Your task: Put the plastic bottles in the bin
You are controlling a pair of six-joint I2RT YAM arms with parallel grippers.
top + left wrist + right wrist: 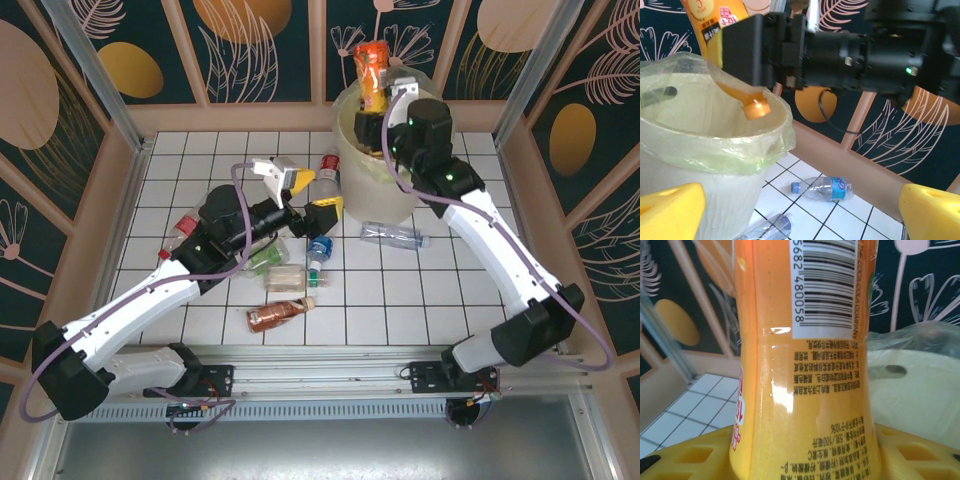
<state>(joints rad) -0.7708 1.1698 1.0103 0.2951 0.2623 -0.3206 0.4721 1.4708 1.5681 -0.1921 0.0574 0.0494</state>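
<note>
Item: orange bottle (372, 72), pinched across its labelled body by the right end effector (390, 97) and held cap-down above the mouth of the bin (375, 190). The bin is pale, bag-lined, and stands at 1 o'clock on the tiled worktop (200, 160). Left end effector (315, 193): fingers spread wide, empty, near the worktop's centre, at 8 o'clock from the bin. Loose stock on the tiles: a clear bottle (392, 235) at 6 o'clock from the bin, a brown bottle (278, 315) and a small huddle of bottles (290, 262) at 7 o'clock. Handling, judged: empty thin plastic, light, yielding to a squeeze, glossy and apt to slip or roll. Best taken across the mid-body; crushed ones across the narrow side.
</note>
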